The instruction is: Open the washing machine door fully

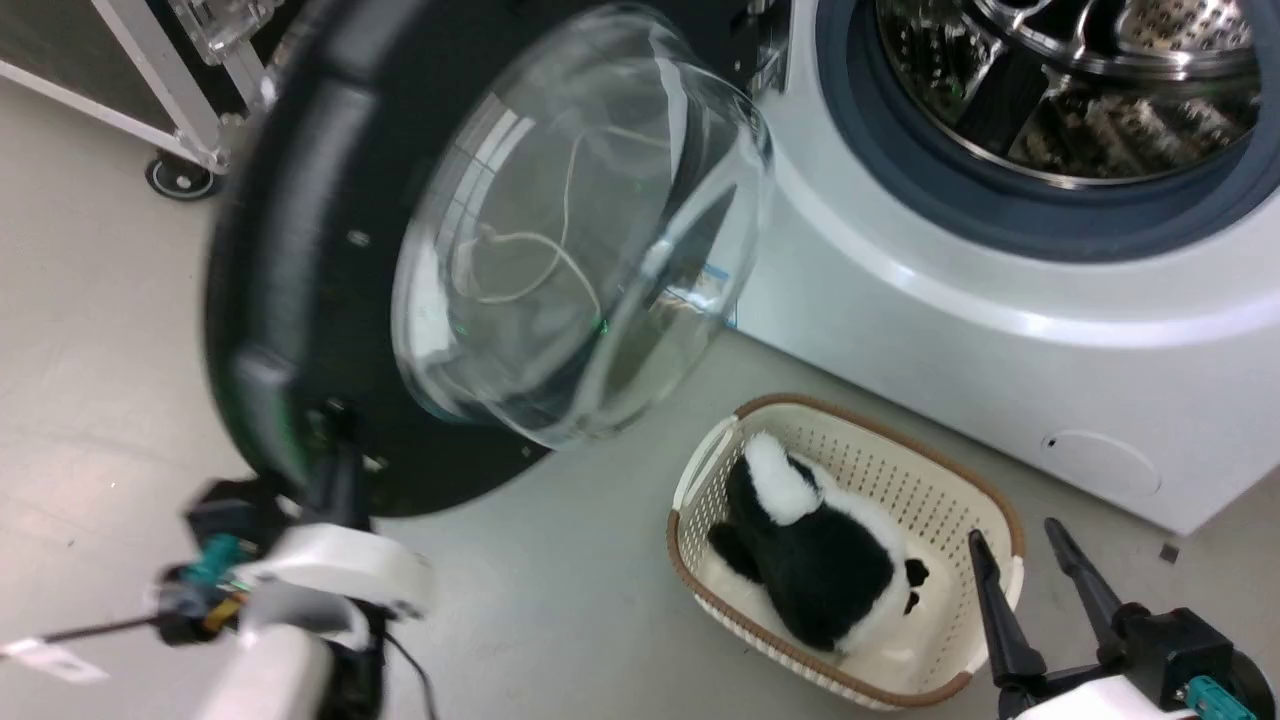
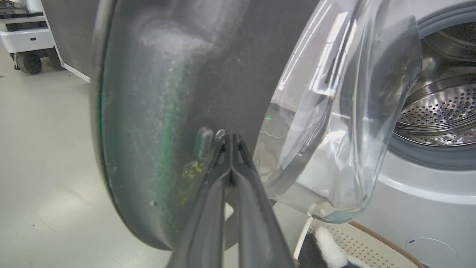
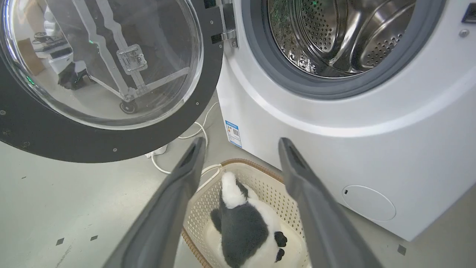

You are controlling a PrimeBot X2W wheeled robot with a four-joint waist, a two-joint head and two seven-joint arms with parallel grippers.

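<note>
- The washing machine door (image 1: 290,250), at upper left, stands well clear of the washing machine (image 1: 1000,330); this is likely the last outward push.
- Left gripper (image 2: 231,137): fingers pinched together, tips on the door's inner face.
- Right gripper (image 3: 241,141): spread wide, empty.
- Next: push steadily without slipping.

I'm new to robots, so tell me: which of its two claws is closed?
The left gripper: its fingers are pressed together against the washing machine door. The right gripper has its fingers spread apart, near the basket.
</note>
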